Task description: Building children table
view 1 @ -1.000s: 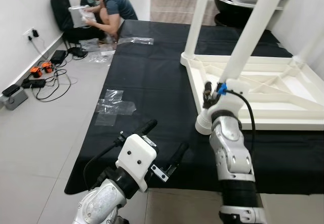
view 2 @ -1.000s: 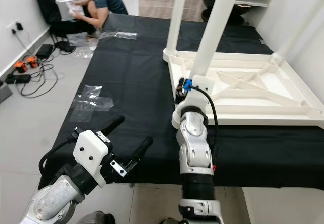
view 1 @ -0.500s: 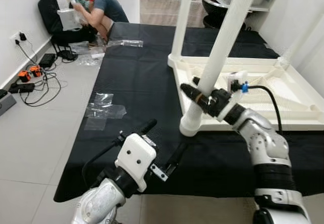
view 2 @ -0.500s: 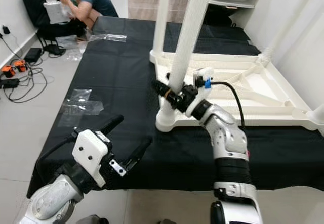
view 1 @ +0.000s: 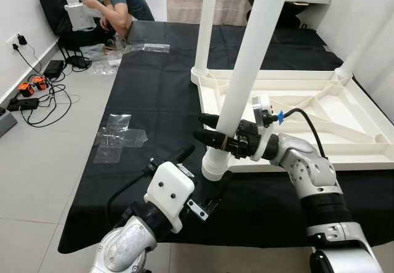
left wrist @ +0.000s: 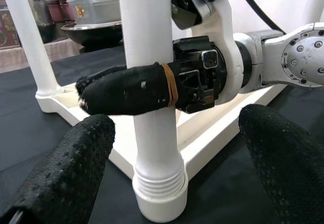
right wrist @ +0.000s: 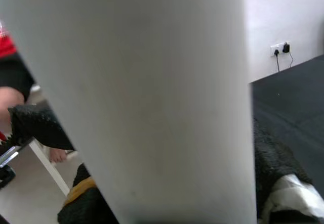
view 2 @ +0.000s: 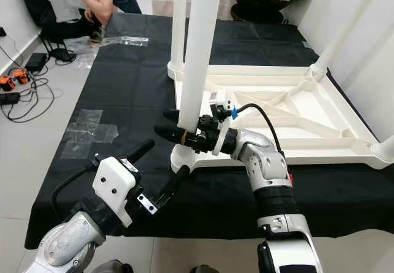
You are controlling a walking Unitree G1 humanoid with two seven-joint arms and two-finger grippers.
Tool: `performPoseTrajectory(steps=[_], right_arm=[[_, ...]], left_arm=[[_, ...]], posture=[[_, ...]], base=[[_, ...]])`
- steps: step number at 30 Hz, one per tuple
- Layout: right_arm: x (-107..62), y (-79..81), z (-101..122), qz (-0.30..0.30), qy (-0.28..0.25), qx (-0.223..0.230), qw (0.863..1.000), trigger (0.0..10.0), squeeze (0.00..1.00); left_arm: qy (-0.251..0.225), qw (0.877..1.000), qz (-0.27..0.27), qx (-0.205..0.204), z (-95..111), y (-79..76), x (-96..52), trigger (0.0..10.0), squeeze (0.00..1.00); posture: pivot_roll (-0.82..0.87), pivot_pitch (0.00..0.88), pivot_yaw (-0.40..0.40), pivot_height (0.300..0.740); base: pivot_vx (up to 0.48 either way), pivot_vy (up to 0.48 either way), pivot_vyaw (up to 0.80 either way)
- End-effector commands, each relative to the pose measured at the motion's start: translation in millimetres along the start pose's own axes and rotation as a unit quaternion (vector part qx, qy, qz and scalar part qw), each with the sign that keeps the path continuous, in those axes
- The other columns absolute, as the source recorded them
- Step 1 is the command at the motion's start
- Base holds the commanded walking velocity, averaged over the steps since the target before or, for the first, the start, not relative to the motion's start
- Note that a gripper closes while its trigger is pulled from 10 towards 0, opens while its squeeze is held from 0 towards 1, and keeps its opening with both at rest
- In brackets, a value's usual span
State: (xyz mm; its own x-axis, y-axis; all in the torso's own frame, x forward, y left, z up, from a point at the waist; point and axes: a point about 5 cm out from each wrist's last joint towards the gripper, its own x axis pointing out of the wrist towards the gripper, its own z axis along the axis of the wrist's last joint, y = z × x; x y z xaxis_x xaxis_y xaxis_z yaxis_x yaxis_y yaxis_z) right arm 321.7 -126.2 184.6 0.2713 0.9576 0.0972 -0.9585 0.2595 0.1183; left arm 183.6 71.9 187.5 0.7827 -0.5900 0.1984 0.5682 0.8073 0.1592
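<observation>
Table leg [view 1: 243,82] stands upright in the near corner of the upturned tabletop [view 1: 345,122] on the black cloth, seemingly clasped between the right gripper [view 1: 212,131] fingers, while the left gripper [view 1: 200,177] hangs spread, near below.

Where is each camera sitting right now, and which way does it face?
Left eye view: on the head, looking forward and down at the upturned table top; both arms show, right gripper around the near leg.
Right eye view: the stereo twin, same scene; left gripper hovers open near the leg's base.
Left wrist view: along its own fingers toward the leg's threaded foot.
Right wrist view: pressed up against the leg.
Shared: all four see the near leg.
</observation>
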Motion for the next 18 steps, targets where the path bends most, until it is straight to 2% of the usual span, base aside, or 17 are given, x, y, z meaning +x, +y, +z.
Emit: performPoseTrajectory(steps=[1,2,4,5,6,7,8,9,10,11,12,13,15,16,18], right_arm=[[6.3,1.7,-6,0.001,-0.004,0.008,1.000,0.0,0.00],[6.3,1.7,-6,0.001,-0.004,0.008,1.000,0.0,0.00],[6.8,-5.8,-6,-0.061,-0.005,-0.012,0.998,0.0,0.00],[6.8,-5.8,-6,-0.061,-0.005,-0.012,0.998,0.0,0.00],[7.1,-10.8,-4,-0.105,-0.016,-0.020,0.994,0.0,0.00],[7.1,-10.8,-4,-0.105,-0.016,-0.020,0.994,0.0,0.00],[7.4,-14.9,-3,-0.150,-0.028,-0.025,0.988,0.0,0.00],[7.4,-14.9,-3,-0.150,-0.028,-0.025,0.988,0.0,0.00],[7.0,-19.9,-3,-0.207,-0.038,-0.023,0.977,0.0,0.00],[7.0,-19.9,-3,-0.207,-0.038,-0.023,0.977,0.0,0.00],[5.7,-24.6,-2,-0.269,-0.051,-0.026,0.961,0.0,0.00],[2.5,-29.7,-2,-0.342,-0.057,-0.026,0.938,0.0,0.00],[2.5,-29.7,-2,-0.342,-0.057,-0.026,0.938,0.0,0.00],[-1.5,-33.1,-2,-0.400,-0.060,-0.036,0.914,0.0,0.00],[-1.5,-33.1,-2,-0.400,-0.060,-0.036,0.914,0.0,0.00]], left_arm=[[-0.001,1.000,0.000,-0.006,2,-1.1,-0.4,10.0,0.00],[-0.001,1.000,0.000,-0.006,2,-1.1,-0.4,10.0,0.00],[0.000,1.000,0.001,-0.006,2,-0.7,-0.4,10.0,0.00],[0.000,1.000,0.001,-0.006,2,-0.7,-0.4,10.0,0.00],[0.000,1.000,0.002,-0.006,1,-0.4,-0.3,10.0,0.00],[0.000,1.000,0.002,-0.006,1,-0.4,-0.3,10.0,0.00],[0.000,1.000,0.002,-0.006,1,-0.3,0.1,10.0,0.00],[0.000,1.000,0.002,-0.006,1,-0.3,0.1,10.0,0.00],[0.001,1.000,0.002,-0.006,1,-0.1,0.6,10.0,0.00],[0.001,1.000,0.002,-0.006,1,-0.1,0.6,10.0,0.00],[0.000,1.000,0.002,-0.006,1,0.1,0.8,10.0,0.00],[0.001,1.000,0.002,-0.007,1,0.1,0.9,10.0,0.00],[0.001,1.000,0.002,-0.007,1,0.1,0.9,10.0,0.00],[0.001,1.000,0.001,-0.007,0,0.1,1.0,10.0,0.00],[0.001,1.000,0.001,-0.007,0,0.1,1.0,10.0,0.00]], posture=[[0.11,0.076,-0.091,0.740],[0.11,0.076,-0.091,0.740],[0.11,0.077,-0.090,0.740],[0.11,0.077,-0.090,0.740],[0.11,0.075,-0.090,0.740],[0.11,0.075,-0.090,0.740],[0.11,0.075,-0.090,0.740],[0.11,0.075,-0.090,0.740],[0.10,0.075,-0.089,0.740],[0.10,0.075,-0.089,0.740],[0.10,0.075,-0.086,0.740],[0.10,0.075,-0.087,0.740],[0.10,0.075,-0.087,0.740],[0.10,0.075,-0.087,0.740],[0.10,0.075,-0.087,0.740]], base=[[0.000,0.000,0.00],[0.000,0.000,0.00],[0.000,0.000,0.00],[0.000,0.000,0.00],[0.000,0.000,0.00],[0.000,0.000,0.00],[0.000,0.000,0.00],[0.000,0.000,0.00],[0.000,0.000,0.00],[0.000,0.000,0.00],[0.000,0.000,0.00],[0.000,0.000,0.00],[0.000,0.000,0.00],[0.000,0.000,0.00],[0.000,0.000,0.00]])
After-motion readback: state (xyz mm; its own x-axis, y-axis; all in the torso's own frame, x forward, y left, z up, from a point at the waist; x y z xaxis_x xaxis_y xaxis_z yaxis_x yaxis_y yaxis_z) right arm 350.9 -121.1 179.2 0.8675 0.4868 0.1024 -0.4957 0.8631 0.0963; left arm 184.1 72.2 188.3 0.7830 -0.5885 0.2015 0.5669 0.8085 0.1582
